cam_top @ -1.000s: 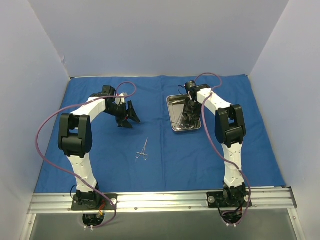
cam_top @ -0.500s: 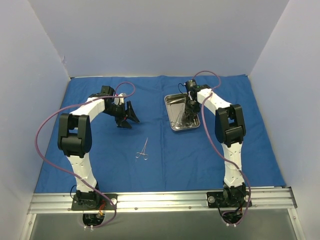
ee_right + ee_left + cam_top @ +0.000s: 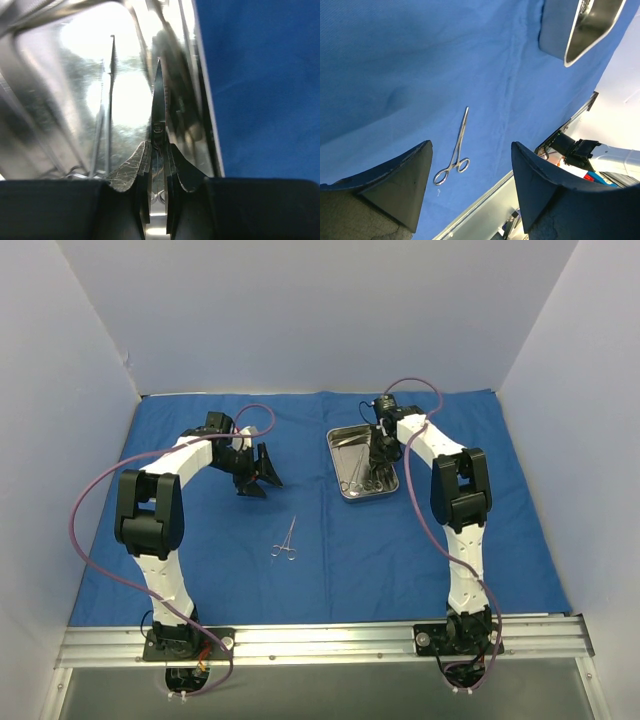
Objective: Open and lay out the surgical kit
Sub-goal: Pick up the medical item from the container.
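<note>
— Pale walls on three sides, and the desk [image 3: 320,695] is almost wholly covered by the cloth [image 3: 520,520], spread flat. Where are the arms?
— Both rise from the near edge and reach toward the far half. The left arm [image 3: 150,510] bends over the left side, the right arm [image 3: 460,500] over the right.
— And the tray?
— The tray [image 3: 350,443] sits on the cloth toward the far edge, right of the middle. Several silver tools lie in it; I cannot count them.
— Anything outside it?
— One forceps [image 3: 286,540], alone on the cloth near the desk's middle, a little to the left, ring handles toward the near edge.
— Left claw?
— The left claw [image 3: 262,472] hangs above bare cloth, farther back than the forceps and apart from it, released, nothing between its fingers.
— Right claw?
— The right claw [image 3: 159,150] is down in the tray, clenched on scissors [image 3: 158,95] just at the pivot screw. The blades point away from it, close beside one tray wall.
</note>
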Controlling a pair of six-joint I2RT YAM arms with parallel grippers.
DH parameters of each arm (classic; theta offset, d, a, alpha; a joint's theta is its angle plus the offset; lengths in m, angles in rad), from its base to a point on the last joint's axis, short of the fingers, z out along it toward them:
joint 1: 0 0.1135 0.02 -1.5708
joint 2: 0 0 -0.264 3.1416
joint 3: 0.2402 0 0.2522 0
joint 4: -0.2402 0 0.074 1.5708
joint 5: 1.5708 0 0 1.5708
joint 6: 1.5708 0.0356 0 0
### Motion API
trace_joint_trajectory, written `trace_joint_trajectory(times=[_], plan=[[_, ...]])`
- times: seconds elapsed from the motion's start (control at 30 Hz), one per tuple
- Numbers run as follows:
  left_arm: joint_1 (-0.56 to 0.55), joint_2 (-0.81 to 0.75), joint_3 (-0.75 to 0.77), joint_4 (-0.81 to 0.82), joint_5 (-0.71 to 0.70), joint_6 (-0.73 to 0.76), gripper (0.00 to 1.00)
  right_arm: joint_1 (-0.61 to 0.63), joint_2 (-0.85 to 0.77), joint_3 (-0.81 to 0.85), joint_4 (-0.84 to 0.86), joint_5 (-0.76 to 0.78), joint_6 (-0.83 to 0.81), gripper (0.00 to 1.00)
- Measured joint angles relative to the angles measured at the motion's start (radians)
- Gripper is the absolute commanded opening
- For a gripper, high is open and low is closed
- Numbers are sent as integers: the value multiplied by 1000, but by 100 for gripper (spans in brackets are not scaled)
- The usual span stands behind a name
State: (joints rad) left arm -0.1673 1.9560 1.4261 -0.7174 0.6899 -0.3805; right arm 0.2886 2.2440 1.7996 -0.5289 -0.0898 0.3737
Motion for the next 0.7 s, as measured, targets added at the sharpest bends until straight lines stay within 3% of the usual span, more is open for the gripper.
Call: trace_joint_trajectory(times=[0.37, 0.7], plan=[[-14, -16, 1, 92, 61, -42, 78, 2, -2, 26, -4, -130, 16, 0], [-114, -23, 1, 341, 141, -231, 64, 108, -70, 56, 3, -147, 145, 0]])
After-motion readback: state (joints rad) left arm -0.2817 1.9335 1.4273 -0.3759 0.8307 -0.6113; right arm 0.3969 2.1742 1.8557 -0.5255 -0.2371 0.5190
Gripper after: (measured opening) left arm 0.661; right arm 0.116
